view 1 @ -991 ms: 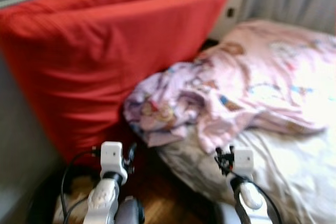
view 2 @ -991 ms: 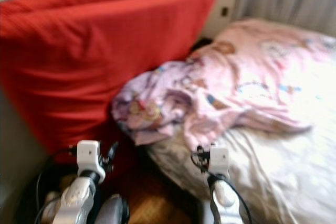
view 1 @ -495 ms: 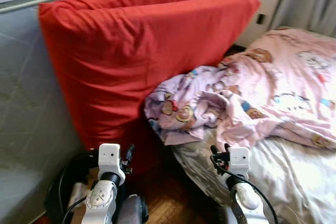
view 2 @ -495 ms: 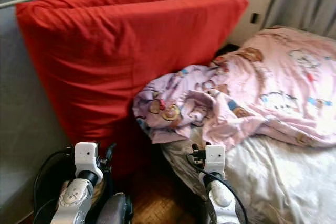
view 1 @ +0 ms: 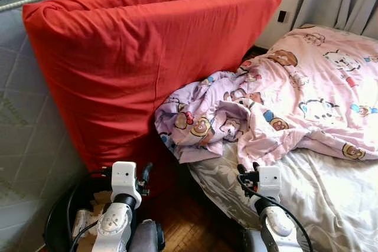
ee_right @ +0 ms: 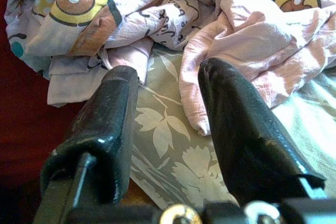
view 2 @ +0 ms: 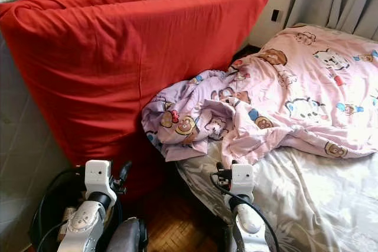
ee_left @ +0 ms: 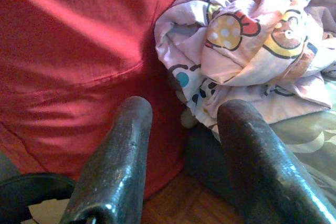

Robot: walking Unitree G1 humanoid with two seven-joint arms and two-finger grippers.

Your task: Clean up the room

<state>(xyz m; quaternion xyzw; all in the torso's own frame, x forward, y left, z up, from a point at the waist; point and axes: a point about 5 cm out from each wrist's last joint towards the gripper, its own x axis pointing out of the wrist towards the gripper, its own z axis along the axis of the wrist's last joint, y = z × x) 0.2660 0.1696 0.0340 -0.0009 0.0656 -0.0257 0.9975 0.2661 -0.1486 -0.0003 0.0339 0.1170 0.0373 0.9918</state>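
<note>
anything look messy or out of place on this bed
Yes. The pink cartoon blanket is rumpled, bunched into a heap at the bed's edge beside the red cushions, baring the grey floral sheet. The cushions stand on edge, leaning against the wall. Both claws, left and right, are open and hold nothing.

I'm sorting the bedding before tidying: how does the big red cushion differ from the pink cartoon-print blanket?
The red cushion is plain, one solid colour; the pink blanket is printed with cartoon bears and other figures. The cushion stands on edge, leaning against the wall beside the bed; the blanket lies on top of the bed. The cushion's surface is fairly smooth, while the blanket is crumpled into a bunched heap at its near end. Both are soft fabric items.
</note>
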